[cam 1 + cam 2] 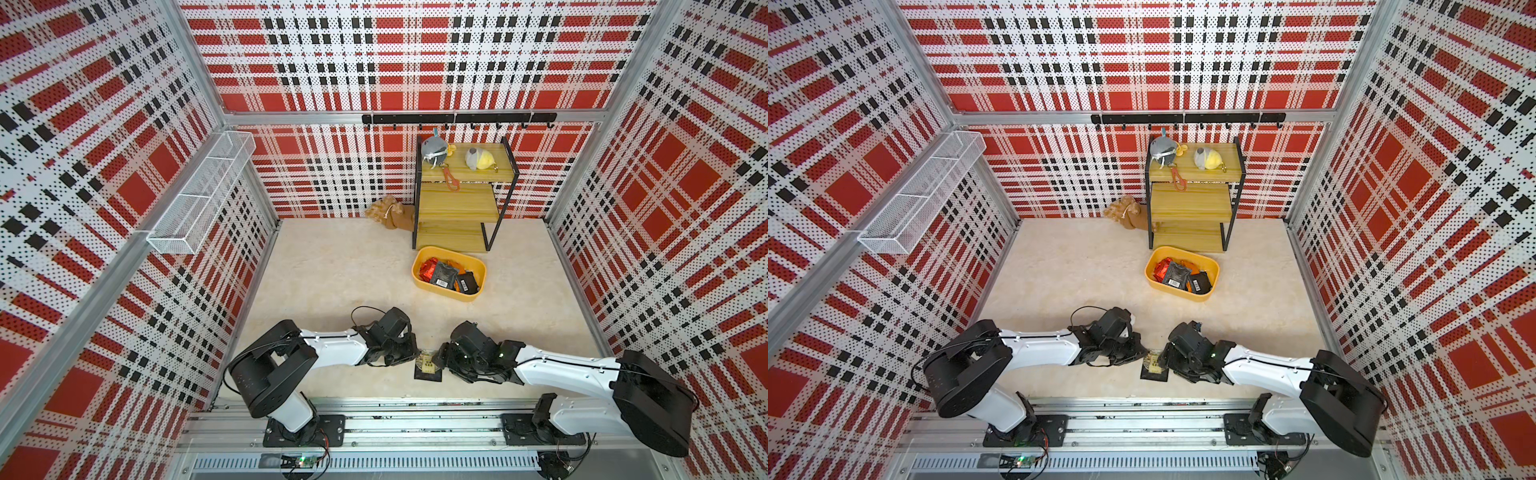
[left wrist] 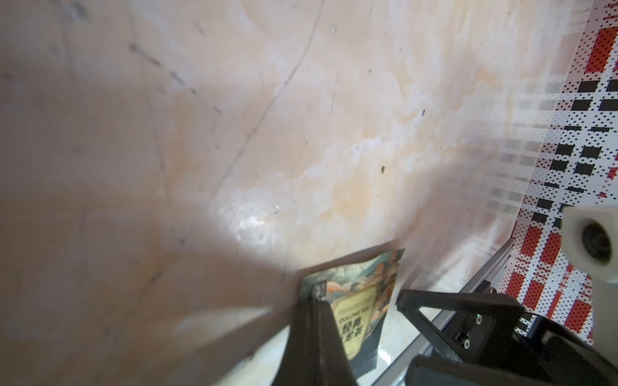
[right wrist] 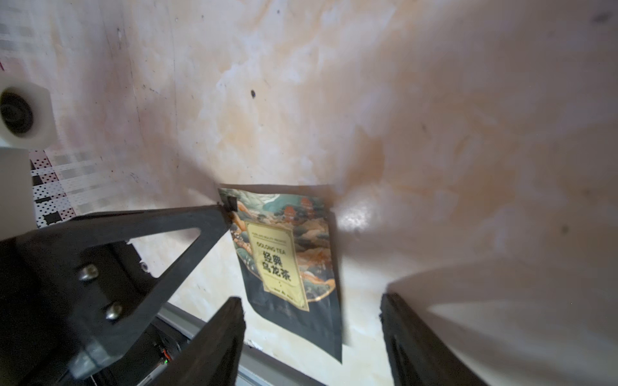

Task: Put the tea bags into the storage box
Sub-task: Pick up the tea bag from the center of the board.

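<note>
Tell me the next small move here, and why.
Probably close the right gripper on the tea bag: in the right wrist view its fingers stand open either side of the bag's lower end, while the left gripper pinches one corner.

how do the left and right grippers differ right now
The left gripper is shut, pinching a corner of the pictured tea bag; the right gripper is open, holding nothing. The left touches the bag; the right only frames its lower end. Both are black.

Red-and-white plaid walls (image 1: 415,62) enclose a pale marbled floor (image 1: 332,282), with a wooden shelf rack (image 1: 457,203) at the back.
</note>
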`<state>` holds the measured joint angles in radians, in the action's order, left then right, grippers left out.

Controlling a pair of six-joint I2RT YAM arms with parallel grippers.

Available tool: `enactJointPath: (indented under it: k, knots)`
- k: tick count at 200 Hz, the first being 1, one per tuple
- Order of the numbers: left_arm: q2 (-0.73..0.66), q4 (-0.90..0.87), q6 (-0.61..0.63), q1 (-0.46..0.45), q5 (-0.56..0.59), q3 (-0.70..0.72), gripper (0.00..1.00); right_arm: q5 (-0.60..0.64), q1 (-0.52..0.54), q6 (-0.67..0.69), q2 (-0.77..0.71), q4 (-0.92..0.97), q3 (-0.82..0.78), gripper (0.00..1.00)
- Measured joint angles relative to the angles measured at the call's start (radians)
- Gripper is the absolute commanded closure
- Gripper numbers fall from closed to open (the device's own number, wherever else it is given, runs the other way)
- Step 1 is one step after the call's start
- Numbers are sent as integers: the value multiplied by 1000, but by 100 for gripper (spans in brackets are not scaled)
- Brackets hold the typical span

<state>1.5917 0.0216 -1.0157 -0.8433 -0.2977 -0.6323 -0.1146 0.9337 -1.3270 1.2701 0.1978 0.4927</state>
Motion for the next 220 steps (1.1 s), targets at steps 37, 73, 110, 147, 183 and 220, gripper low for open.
enactJointPath:
  k: [37, 73, 110, 147, 183, 220]
  knots:
    - [26, -8, 17, 0, 6, -27, 100, -13, 0, -2, 22, -48, 0, 30]
    - [31, -8, 26, 0, 7, -32, 100, -29, 0, -5, 46, -97, -3, 36]
    - [31, -7, 28, 1, 8, -31, 100, -42, 0, -16, 46, -181, -43, 44]
    - [31, 6, 27, 5, 7, -25, 100, -40, -13, -27, 14, -235, -100, 56]
    - [31, 12, 27, 6, 7, -23, 100, -46, -25, -23, 31, -241, -104, 73]
    - [29, 21, 27, 6, 7, -16, 100, -50, -27, -13, 67, -246, -90, 92]
